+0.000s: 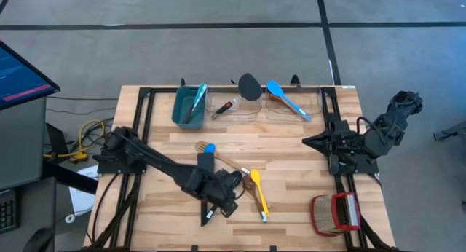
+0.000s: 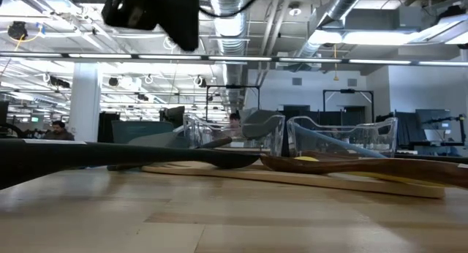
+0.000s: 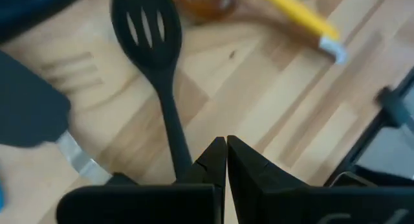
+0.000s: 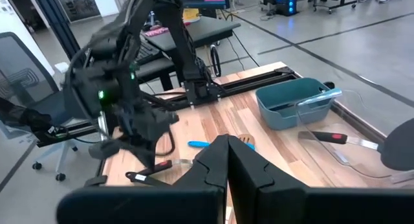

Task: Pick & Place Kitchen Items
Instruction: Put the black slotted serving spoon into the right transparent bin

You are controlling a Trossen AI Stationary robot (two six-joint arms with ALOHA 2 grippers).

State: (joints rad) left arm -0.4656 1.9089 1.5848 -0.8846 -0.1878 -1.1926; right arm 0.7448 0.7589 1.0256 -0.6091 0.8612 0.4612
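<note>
Hovering over table's near middle, left gripper (image 3: 226, 160) fingers pressed together, gripping nothing; black slotted spoon (image 3: 150, 62) lying just beside tips. Right gripper (image 4: 228, 160) clenched, waiting at table's right edge.

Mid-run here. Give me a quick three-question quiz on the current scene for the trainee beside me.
1. True or false: the teal bin already holds a utensil.
2. Which lies closest to the left gripper? A) the black slotted spoon B) the blue spoon C) the woven basket
3. Fill in: the right gripper, waiting at the table's right edge, has its fingers ___.

Key: 1 true; 2 A; 3 shut.
</note>
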